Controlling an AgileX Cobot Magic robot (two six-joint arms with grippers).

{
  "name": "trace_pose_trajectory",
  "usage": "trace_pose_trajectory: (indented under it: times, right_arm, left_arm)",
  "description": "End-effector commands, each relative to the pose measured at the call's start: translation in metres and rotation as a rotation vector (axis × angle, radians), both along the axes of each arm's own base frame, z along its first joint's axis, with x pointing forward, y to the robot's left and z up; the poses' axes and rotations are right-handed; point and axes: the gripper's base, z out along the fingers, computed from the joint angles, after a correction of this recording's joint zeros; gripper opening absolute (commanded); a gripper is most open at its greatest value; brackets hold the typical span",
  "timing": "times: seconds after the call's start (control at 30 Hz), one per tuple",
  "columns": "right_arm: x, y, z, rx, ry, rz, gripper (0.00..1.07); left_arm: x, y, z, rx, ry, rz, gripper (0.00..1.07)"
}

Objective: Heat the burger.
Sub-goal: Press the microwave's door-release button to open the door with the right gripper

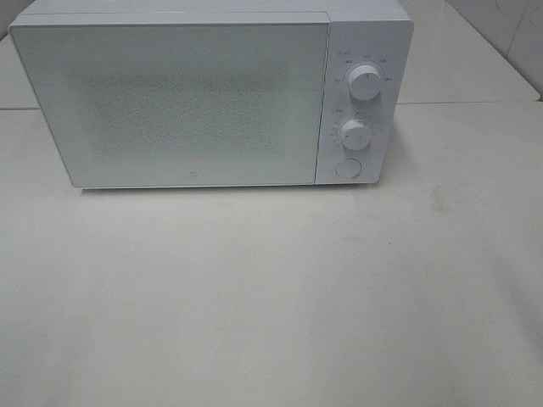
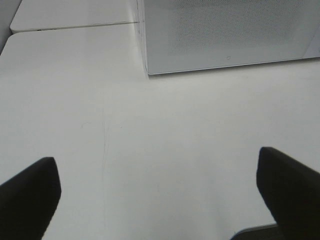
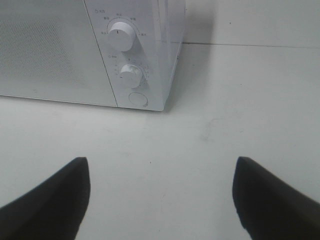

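The microwave point(image 1: 212, 93) stands upright toward the far edge of the white table point(image 1: 271, 297), a little left of the middle, with its front squarely facing the near edge. It is a white, boxy oven. Its door point(image 1: 170, 102) is shut flush, and the speckled pale panel is too cloudy to see what lies behind it. On the strip to the right of the door sit an upper knob point(image 1: 365, 83), a lower knob point(image 1: 356, 132) and a round button point(image 1: 347, 168) beneath them.
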Motion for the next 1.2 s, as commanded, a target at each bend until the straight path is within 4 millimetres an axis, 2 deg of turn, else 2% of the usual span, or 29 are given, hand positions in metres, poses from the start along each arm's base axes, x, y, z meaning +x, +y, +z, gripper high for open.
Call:
trace_pose_trajectory:
  times: [0.03,0.2,0.23,0.33,0.4,0.8,0.87,0.97,1.2]
  right_arm:
    - [0.018,0.002,-0.002,0.010,-0.014,-0.020,0.75]
    - [0.034,0.004,-0.006,0.008,-0.005,-0.026,0.75]
    - [0.043,0.005,-0.009,0.007,0.003,-0.029,0.75]
    - [0.046,0.005,-0.010,0.006,0.001,-0.030,0.75]
    - [0.063,0.008,-0.017,0.000,0.005,-0.036,0.75]
    - [0.105,0.012,-0.039,-0.057,-0.016,-0.030,0.75]
    - [0.108,0.013,-0.041,-0.056,-0.021,-0.031,0.75]
    - [0.117,0.014,-0.060,-0.047,-0.062,-0.038,0.75]
    - [0.119,0.014,-0.085,-0.027,-0.155,-0.052,0.75]
  left_arm:
    - [-0.002,0.000,0.000,-0.004,-0.027,0.006,1.00]
    - [-0.002,0.000,0.000,-0.004,-0.027,0.006,1.00]
    - [-0.002,0.000,0.000,-0.004,-0.027,0.006,1.00]
    - [-0.002,0.000,0.000,-0.004,-0.027,0.006,1.00]
    - [-0.002,0.000,0.000,-0.004,-0.027,0.006,1.00]
    - [-0.002,0.000,0.000,-0.004,-0.027,0.006,1.00]
    - [-0.002,0.000,0.000,-0.004,-0.027,0.006,1.00]
    - [-0.002,0.000,0.000,-0.004,-0.027,0.006,1.00]
    - [-0.002,0.000,0.000,-0.004,-0.027,0.006,1.00]
